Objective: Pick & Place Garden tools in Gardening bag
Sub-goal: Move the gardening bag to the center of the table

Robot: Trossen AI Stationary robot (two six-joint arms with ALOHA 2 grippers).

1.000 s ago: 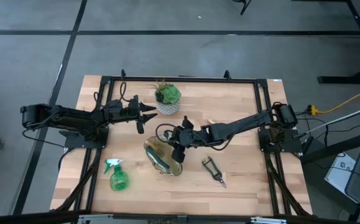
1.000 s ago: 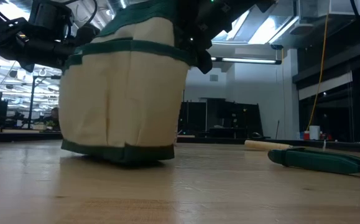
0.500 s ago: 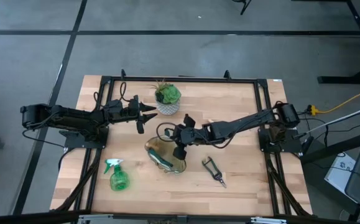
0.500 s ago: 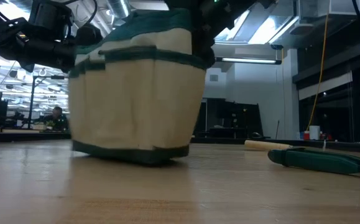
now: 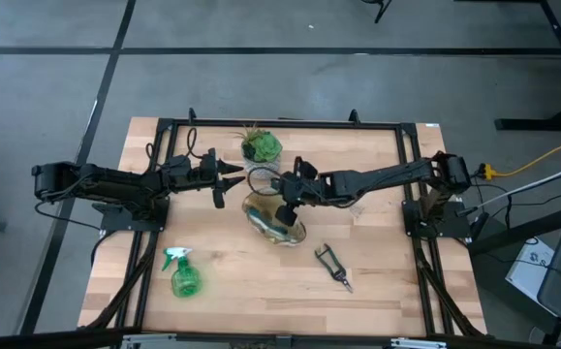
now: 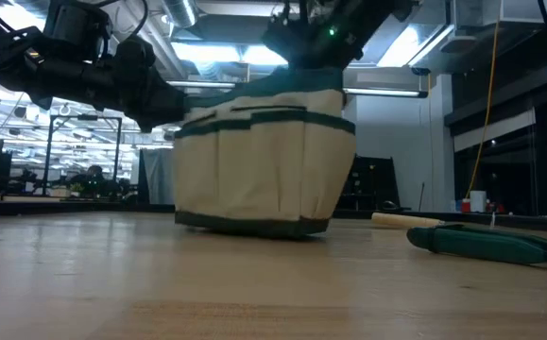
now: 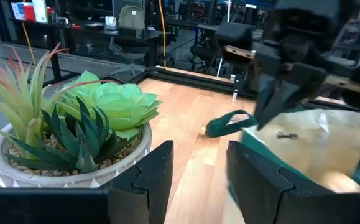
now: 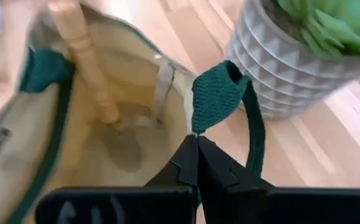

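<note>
Right wrist view: the right gripper (image 8: 197,144) had its jaws pinched shut on the bag's green strap (image 8: 220,93). The bag (image 5: 273,218) stood mid-desk, one wooden-handled tool (image 8: 83,59) inside. Pruner (image 5: 332,265) and spray bottle (image 5: 182,274) remained out. The left gripper (image 5: 230,174) waited, jaws apart.
</note>
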